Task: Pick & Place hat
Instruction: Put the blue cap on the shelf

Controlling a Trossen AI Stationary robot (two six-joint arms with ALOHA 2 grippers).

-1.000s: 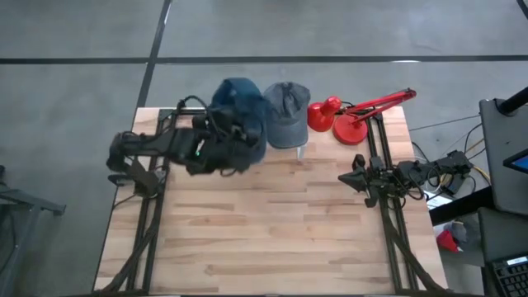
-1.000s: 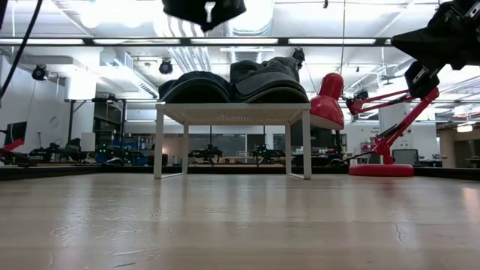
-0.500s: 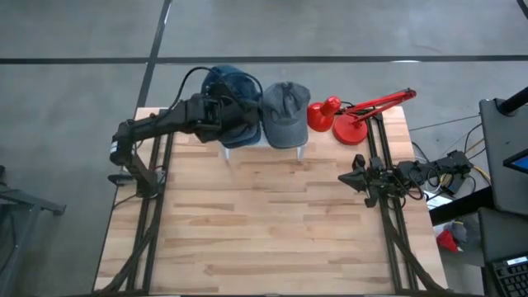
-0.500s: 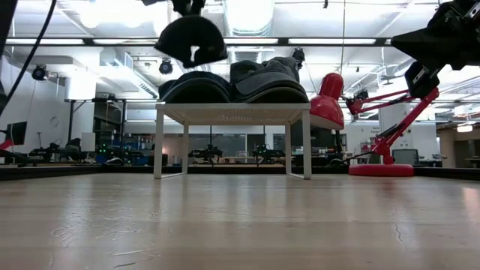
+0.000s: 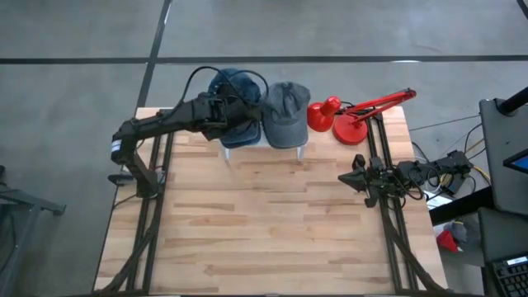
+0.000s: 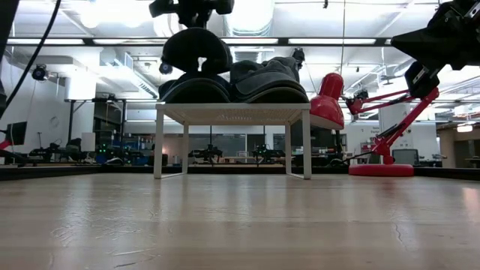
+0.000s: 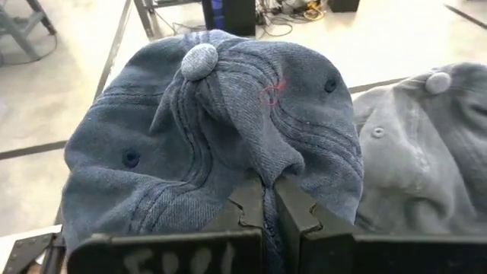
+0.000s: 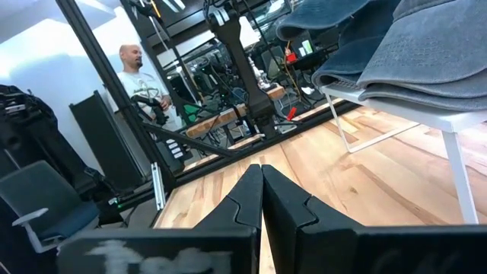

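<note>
Table [image 5: 272,239], wooden, with a white stand [image 6: 232,114] at its far edge. Blue hat [image 7: 213,129] held above another hat on the stand, beside a grey hat [image 7: 426,152]; which way its brim points cannot be told. Left gripper [image 7: 272,202]: only the left wrist view shows its fingers pinching the blue crown. Right gripper [image 8: 262,190]: closed, empty, at the table's right edge.

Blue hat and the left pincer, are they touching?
Touching. The left wrist view shows the left pincer shut on a fold of the blue hat.

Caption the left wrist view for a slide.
Left gripper pinching the blue denim hat's crown, grey hat alongside.
</note>
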